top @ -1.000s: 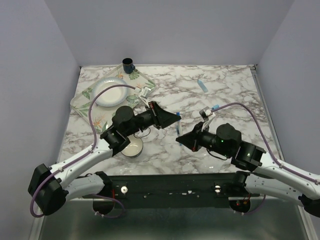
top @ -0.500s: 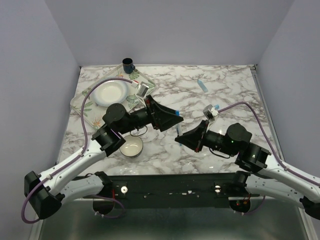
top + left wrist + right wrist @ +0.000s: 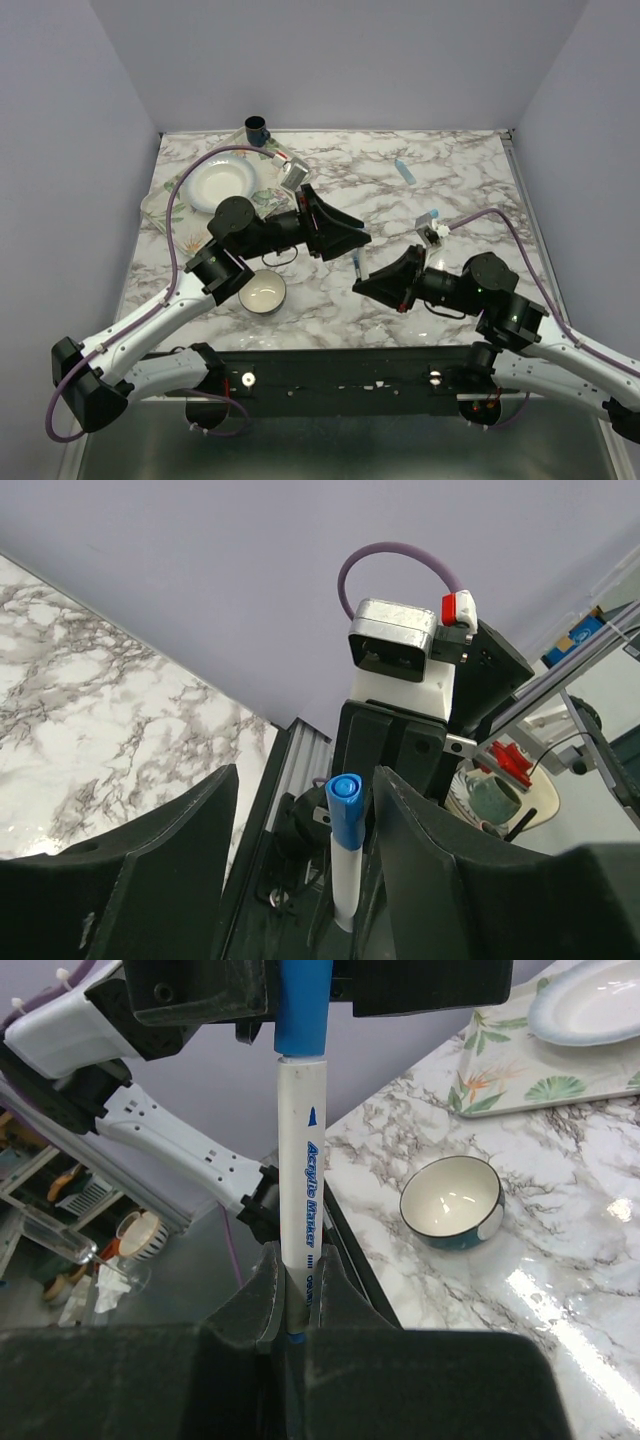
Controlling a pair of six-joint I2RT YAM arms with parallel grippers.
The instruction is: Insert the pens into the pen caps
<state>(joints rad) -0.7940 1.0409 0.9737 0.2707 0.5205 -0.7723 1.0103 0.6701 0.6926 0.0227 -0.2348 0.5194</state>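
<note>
A white-barrelled pen (image 3: 358, 266) with a dark blue cap is held upright between the two grippers above the table's middle. My right gripper (image 3: 363, 283) is shut on the lower barrel (image 3: 298, 1190), which reads "Acrylic Marker". In the left wrist view, the blue cap (image 3: 346, 808) sits on the barrel between my left gripper's (image 3: 308, 778) jaws, which stand apart with gaps on both sides. My left gripper (image 3: 348, 240) is at the cap end. A thicker light blue pen (image 3: 403, 170) lies at the back. A small light blue piece (image 3: 431, 215) lies near the right wrist.
A small bowl (image 3: 263, 291) sits at the front left and shows in the right wrist view (image 3: 452, 1200). A leaf-patterned tray (image 3: 160, 205) holds a white plate (image 3: 220, 183) at the back left. A dark cup (image 3: 256, 128) stands behind it.
The left gripper's jaws have spread apart around the cap. The right arm has risen and tilted, still holding the pen.
</note>
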